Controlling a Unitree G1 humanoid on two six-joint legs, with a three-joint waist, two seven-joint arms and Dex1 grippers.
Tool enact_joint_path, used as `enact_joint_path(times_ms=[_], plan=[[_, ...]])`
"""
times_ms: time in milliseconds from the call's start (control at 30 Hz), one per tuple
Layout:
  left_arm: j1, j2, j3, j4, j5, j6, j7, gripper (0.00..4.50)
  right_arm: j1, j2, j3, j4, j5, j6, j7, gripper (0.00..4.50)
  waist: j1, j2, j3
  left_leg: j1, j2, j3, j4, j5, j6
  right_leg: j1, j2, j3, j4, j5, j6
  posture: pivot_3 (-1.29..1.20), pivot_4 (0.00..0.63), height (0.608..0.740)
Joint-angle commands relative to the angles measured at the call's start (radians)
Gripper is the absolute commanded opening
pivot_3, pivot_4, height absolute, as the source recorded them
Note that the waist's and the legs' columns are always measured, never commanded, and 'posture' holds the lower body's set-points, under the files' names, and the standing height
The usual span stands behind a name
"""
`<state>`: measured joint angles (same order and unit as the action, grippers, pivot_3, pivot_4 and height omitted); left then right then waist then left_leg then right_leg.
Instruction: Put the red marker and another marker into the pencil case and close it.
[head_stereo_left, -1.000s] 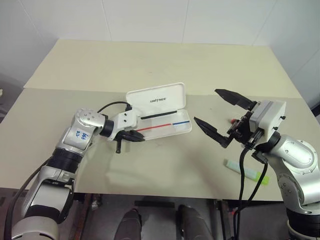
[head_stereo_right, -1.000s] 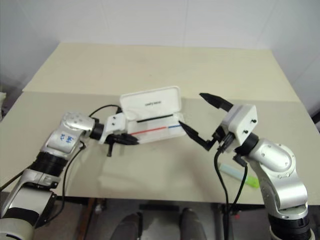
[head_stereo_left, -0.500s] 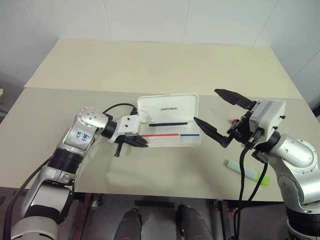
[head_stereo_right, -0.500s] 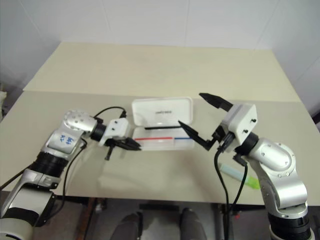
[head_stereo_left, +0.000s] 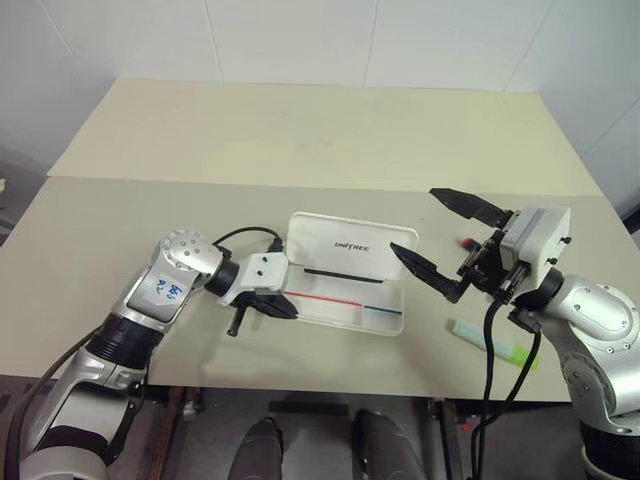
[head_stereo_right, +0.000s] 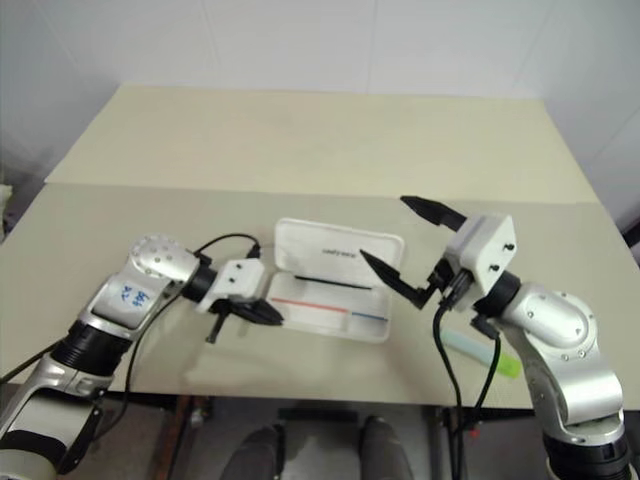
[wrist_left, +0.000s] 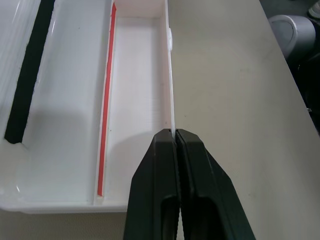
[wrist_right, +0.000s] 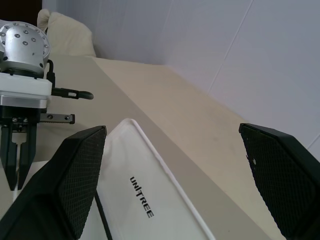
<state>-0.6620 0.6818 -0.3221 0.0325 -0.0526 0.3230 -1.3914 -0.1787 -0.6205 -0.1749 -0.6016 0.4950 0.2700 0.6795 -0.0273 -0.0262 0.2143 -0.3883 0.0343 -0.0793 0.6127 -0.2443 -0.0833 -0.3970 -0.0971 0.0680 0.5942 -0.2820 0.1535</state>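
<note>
Dragged nearer the table's (head_stereo_left: 150, 130) front edge, the open case (head_stereo_left: 345, 272) holds no markers, left gripper (head_stereo_left: 284, 306) clamped on its rim; right gripper (head_stereo_left: 440, 232) gapes; highlighter (head_stereo_left: 492, 342) lies front-right.

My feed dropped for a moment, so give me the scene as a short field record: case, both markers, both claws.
pencil case: open on the table, lid up, tray holds no marker
left claw: shut on the case's front wall
right claw: open, raised beside the case, holding nothing
red marker: on the table behind the right claw, mostly hidden
green highlighter: on the table near the front edge, on the robot's right
</note>
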Motion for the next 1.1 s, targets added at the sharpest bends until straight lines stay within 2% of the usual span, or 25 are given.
enact_joint_path(times_ms=[33,467,600,767,967,1100], plan=[[0.006,-0.003,-0.013,-0.022,0.017,0.030,0.039,0.03,0.008,-0.021,-0.048,-0.054,0.024,0.004,-0.007,4.50,0.001,0.000,0.000,0.000,0.000,0.000,0.000,0.000,0.000,0.000,0.000,0.000,0.000,0.000,0.000,0.00,0.150,0.740],[0.013,-0.028,-0.024,-0.090,-0.025,0.132,0.060,0.03,0.014,-0.039,-0.060,-0.057,0.038,0.012,-0.004,4.50,0.001,0.000,0.000,0.000,0.000,0.000,0.001,0.001,0.000,0.000,0.000,0.000,0.000,-0.003,-0.007,0.00,0.150,0.740],[0.012,-0.023,-0.017,-0.119,-0.046,0.164,0.058,0.92,0.004,-0.035,-0.048,-0.045,0.035,0.005,-0.001,4.50,0.001,0.000,0.000,0.000,0.000,0.000,0.001,0.001,0.000,0.000,0.000,0.000,0.000,-0.003,-0.006,0.00,0.150,0.740],[0.001,-0.041,0.032,-0.141,-0.088,0.186,0.095,2.65,-0.007,-0.032,-0.040,-0.026,0.034,-0.002,0.010,4.50,0.000,0.000,0.000,0.000,0.000,0.000,0.001,0.001,0.000,0.000,0.000,0.000,0.000,-0.003,-0.006,0.00,0.150,0.740],[-0.010,-0.050,0.079,-0.155,-0.140,0.207,0.136,2.65,0.003,-0.043,-0.054,-0.011,0.047,0.003,0.033,4.50,0.000,0.000,0.000,0.000,0.000,0.000,0.001,0.001,0.000,0.000,0.000,0.000,0.000,-0.003,-0.005,0.00,0.150,0.740],[-0.012,-0.041,0.135,-0.186,-0.207,0.247,0.146,2.65,0.032,-0.089,-0.106,-0.011,0.106,0.050,0.073,4.50,0.000,0.000,0.000,0.000,0.000,0.000,0.001,0.001,0.000,0.000,0.000,0.000,0.000,-0.002,-0.003,0.00,0.150,0.740]])
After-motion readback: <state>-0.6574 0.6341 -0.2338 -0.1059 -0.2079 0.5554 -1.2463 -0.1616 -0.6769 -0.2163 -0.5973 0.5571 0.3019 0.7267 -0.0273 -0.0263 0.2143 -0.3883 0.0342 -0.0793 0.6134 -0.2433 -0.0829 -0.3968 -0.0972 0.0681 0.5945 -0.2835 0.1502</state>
